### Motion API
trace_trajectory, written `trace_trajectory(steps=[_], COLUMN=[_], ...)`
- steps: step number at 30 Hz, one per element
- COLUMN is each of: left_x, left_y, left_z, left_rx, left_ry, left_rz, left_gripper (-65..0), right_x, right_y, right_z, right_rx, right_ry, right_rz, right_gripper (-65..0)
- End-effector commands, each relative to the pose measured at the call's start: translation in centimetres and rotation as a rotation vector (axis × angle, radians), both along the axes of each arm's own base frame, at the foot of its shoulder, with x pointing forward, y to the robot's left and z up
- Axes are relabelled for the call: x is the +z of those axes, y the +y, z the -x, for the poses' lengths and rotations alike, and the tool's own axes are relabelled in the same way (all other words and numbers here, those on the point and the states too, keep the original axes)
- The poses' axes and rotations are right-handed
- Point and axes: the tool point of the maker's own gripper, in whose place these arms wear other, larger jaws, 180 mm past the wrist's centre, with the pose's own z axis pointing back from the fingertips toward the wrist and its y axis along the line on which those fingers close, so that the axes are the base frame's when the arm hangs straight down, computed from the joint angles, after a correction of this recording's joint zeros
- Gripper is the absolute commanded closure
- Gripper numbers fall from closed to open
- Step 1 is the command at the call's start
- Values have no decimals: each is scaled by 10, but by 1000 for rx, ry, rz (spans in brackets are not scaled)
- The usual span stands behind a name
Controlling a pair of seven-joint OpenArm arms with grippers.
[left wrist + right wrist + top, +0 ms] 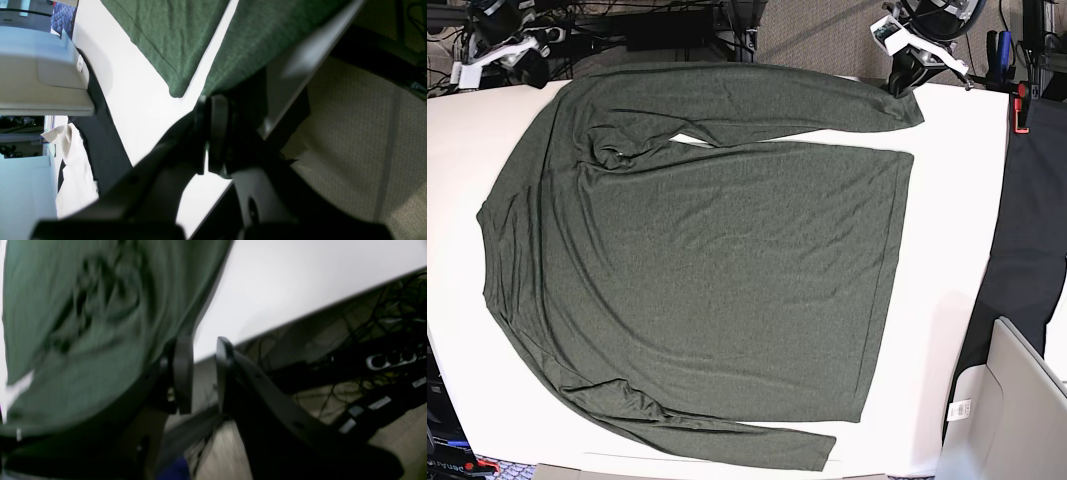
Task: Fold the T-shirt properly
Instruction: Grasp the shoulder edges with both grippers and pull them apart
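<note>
The dark olive-green T-shirt (pixel 717 260) lies spread flat on the white table (pixel 947 330), its long sleeves running along the far and near edges. At the far right corner my left gripper (pixel 901 80) sits on the far sleeve's cuff (pixel 905 108). In the left wrist view its jaws (pixel 213 100) are closed, with the cuff edge (pixel 233 66) running into the tips. My right gripper (pixel 525 58) hangs at the far left edge by the shoulder. The right wrist view shows it (pixel 204 351) open, nothing in the gap, the shirt (pixel 83 323) just beside one finger.
A black cloth (pixel 1032 240) drapes over the table's right side, with a grey box (pixel 1012 400) at the near right corner and a red clamp (pixel 1021 108) at the far right. A white cloth (pixel 75 173) lies beyond it. Cables and a power strip (pixel 393 360) sit under the far edge.
</note>
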Motion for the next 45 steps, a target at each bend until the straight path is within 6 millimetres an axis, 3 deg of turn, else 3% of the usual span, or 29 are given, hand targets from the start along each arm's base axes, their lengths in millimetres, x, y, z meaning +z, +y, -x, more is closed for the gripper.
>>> trace_trajectory(steps=[1,8,15,19,22,25,30,45], left_x=[6,6,5,5,5,5,5,5], left_y=[-1,-1,-1,-1,-1,-1,-1,-1], left_z=[0,0,0,0,0,0,0,0], left_rx=[-11,-11,-11,-11,-11,-11,-11,-11], left_ry=[-20,-20,-19,-19,-19,-19,-19,-19], left_rz=[6,6,6,6,6,6,5,5], left_gripper=[0,0,0,0,0,0,0,0], right_x=[6,-9,-14,-14,-4,3,6,-28], right_y=[-4,-10,-8,-5,1,17,19,2], right_z=[-3,-2,-6,-12,-17,-13,-14,-30], right_rx=[-12,-52,-47,-36,-24,1,1,-95], right_ry=[-30,-11,2,-2,-34,-35,-44,-33], right_rz=[-1,-28,-46,-56,-71,-139,-157,-223], right_gripper=[-136,-141,-244,-244,-244,-244,-244,-244])
